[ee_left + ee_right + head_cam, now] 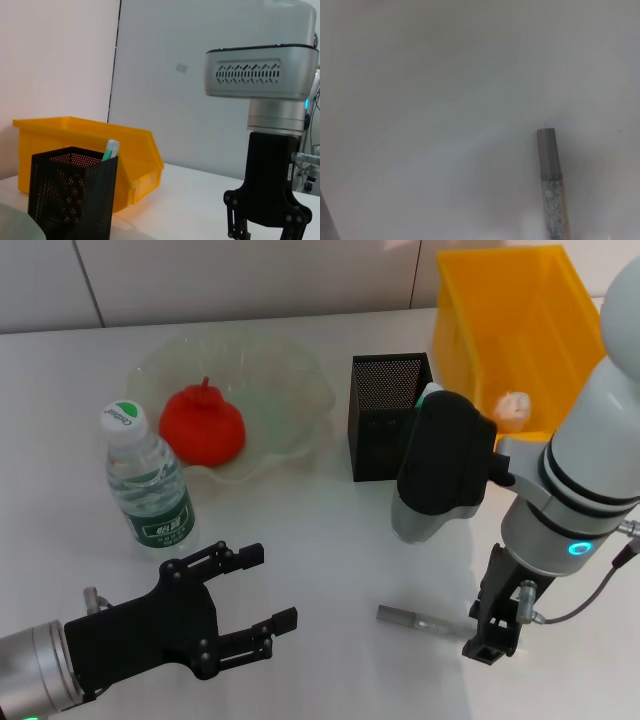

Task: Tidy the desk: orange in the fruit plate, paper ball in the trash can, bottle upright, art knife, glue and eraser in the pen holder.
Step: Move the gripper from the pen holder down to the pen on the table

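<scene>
A slim grey art knife (420,620) lies flat on the white bench (320,540), its long axis running side to side across the robot's front. The right gripper (495,635) hangs just beside the knife's right-hand end, pointing down at the bench, so the knife stretches away from it toward the robot's left; its fingers are about half open and closing. The right wrist view shows the knife's grey end cap close below. The left gripper (255,605) rests low at the near left with fingers spread wide and empty, farther from the knife. The right arm is clearly nearer. The black mesh pen holder (388,415) stands behind the knife.
</scene>
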